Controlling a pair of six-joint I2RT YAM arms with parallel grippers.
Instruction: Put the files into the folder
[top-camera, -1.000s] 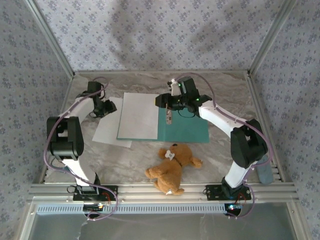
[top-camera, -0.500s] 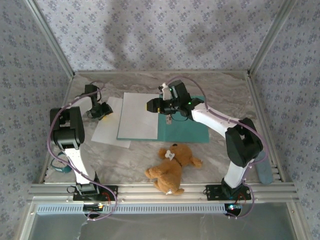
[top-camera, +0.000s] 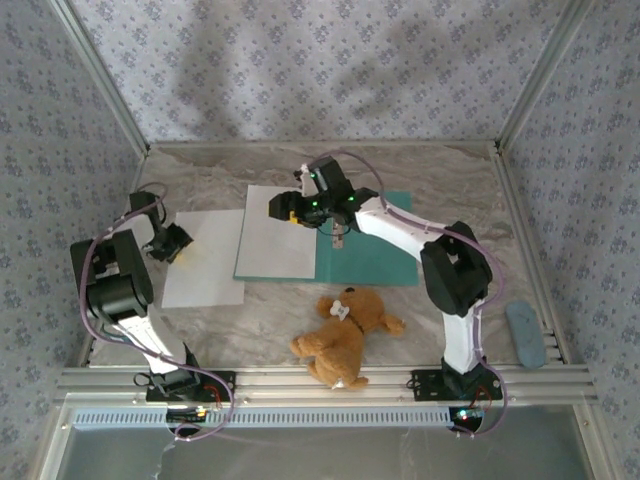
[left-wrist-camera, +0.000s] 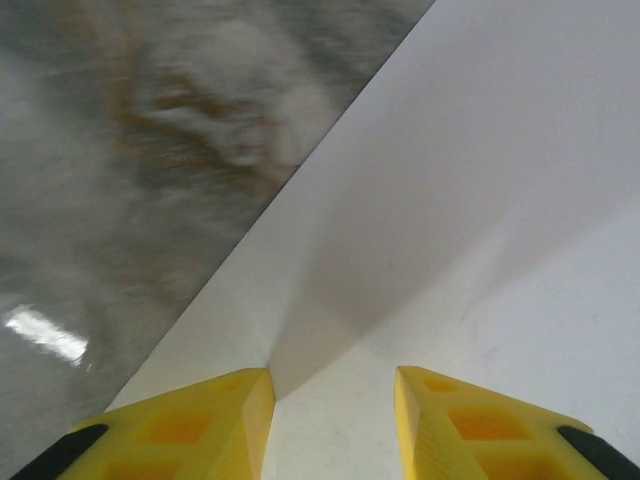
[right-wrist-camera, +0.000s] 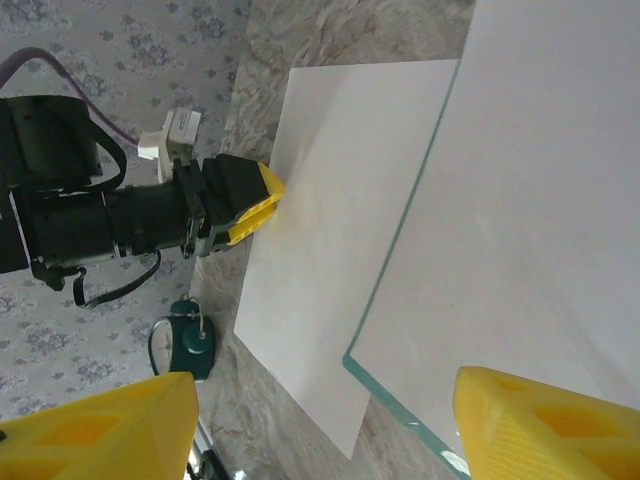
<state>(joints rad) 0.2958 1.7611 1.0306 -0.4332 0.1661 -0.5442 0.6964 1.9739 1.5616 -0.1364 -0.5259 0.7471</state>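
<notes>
My left claw, narrowly parted, sits over the loose plain white paper sheet. The thin teal-green card folder lies to its right. My right claw hovers wide above the second white sheet lying on that folder. Next, I judge, the loose sheet needs sliding rightward. Whether my left fingertips press the paper is cut off.

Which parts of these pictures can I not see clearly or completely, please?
Top view: the folder has its left half hidden under a paper sheet.
Left wrist view: the table is blurred, and it cannot be told whether the left gripper touches the loose sheet.
Right wrist view: a small dark green thing is too small to name; the right gripper is cut off by the bottom edge.
</notes>
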